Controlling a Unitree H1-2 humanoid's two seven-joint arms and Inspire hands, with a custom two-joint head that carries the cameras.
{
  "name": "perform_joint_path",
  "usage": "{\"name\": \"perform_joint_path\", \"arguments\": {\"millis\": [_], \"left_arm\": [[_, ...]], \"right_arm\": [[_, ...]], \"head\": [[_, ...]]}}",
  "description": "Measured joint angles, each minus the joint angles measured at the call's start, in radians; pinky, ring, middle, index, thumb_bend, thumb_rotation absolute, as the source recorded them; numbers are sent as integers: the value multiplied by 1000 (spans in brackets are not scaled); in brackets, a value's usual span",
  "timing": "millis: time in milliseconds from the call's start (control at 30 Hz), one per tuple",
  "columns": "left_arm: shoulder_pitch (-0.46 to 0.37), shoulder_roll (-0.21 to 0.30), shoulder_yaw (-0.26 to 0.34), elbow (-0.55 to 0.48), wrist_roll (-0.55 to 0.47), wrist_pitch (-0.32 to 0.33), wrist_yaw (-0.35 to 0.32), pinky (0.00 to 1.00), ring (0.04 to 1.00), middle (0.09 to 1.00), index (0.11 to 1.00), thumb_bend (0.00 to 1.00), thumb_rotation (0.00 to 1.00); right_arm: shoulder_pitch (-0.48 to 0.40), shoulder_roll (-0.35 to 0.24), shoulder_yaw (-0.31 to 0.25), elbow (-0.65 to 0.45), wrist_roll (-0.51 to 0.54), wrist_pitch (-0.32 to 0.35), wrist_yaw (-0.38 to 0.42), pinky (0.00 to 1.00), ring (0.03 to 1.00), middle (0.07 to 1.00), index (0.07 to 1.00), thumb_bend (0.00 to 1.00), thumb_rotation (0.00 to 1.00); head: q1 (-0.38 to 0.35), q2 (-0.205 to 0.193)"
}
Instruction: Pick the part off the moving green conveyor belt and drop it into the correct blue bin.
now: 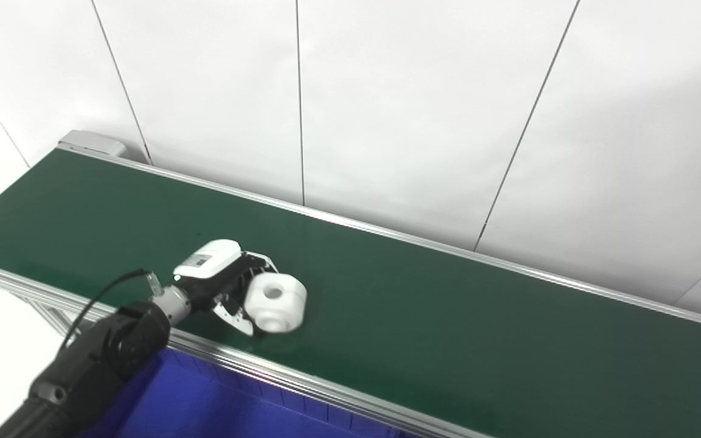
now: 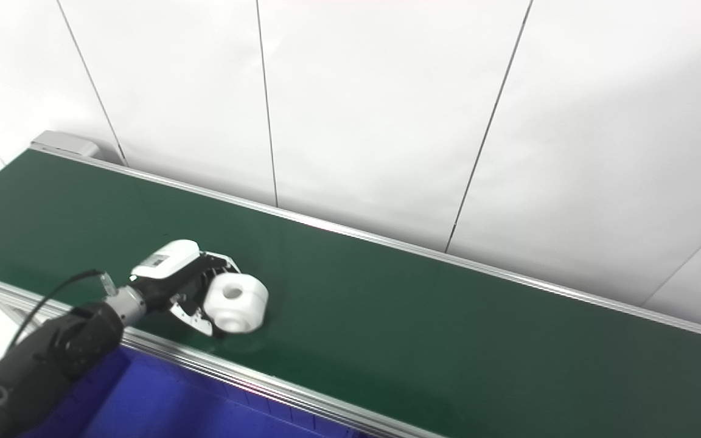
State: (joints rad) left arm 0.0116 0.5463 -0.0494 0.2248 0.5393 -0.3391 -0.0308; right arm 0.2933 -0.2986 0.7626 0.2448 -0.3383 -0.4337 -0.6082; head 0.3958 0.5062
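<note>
A white round part (image 1: 275,302) with a hole through its middle is at the near side of the green conveyor belt (image 1: 423,304). My left hand (image 1: 224,281) reaches over the belt's near rail from the lower left. Its fingers (image 1: 236,317) and thumb close around the part's left side, and the part looks slightly lifted, with a faint reflection under it. The same grasp shows in the right eye view, with the hand (image 2: 181,274) on the part (image 2: 236,302). My right hand is out of view.
A blue bin (image 1: 204,401) sits below the belt's near aluminium rail (image 1: 302,380), right under my left forearm. A white panelled wall stands behind the belt. The belt's end cap (image 1: 92,143) is at the far left.
</note>
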Motion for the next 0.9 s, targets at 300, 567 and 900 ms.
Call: {"name": "perform_joint_path", "arguments": {"millis": [300, 567, 900], "left_arm": [[9, -21, 17, 32, -40, -86, 48, 419, 407, 484, 545, 497, 0], [42, -49, 31, 4, -60, -87, 58, 421, 415, 489, 532, 499, 0], [246, -54, 71, -270, -214, -100, 56, 382, 413, 486, 530, 500, 0]], "right_arm": [[2, 0, -3, 0, -1, 0, -1, 778, 832, 853, 900, 874, 663], [11, -1, -13, -12, -2, 0, 5, 764, 827, 852, 899, 858, 657], [46, -12, -17, -79, -5, 0, 30, 796, 843, 866, 909, 841, 660]], "head": [[-2, 11], [-14, 35], [-106, 153]]}}
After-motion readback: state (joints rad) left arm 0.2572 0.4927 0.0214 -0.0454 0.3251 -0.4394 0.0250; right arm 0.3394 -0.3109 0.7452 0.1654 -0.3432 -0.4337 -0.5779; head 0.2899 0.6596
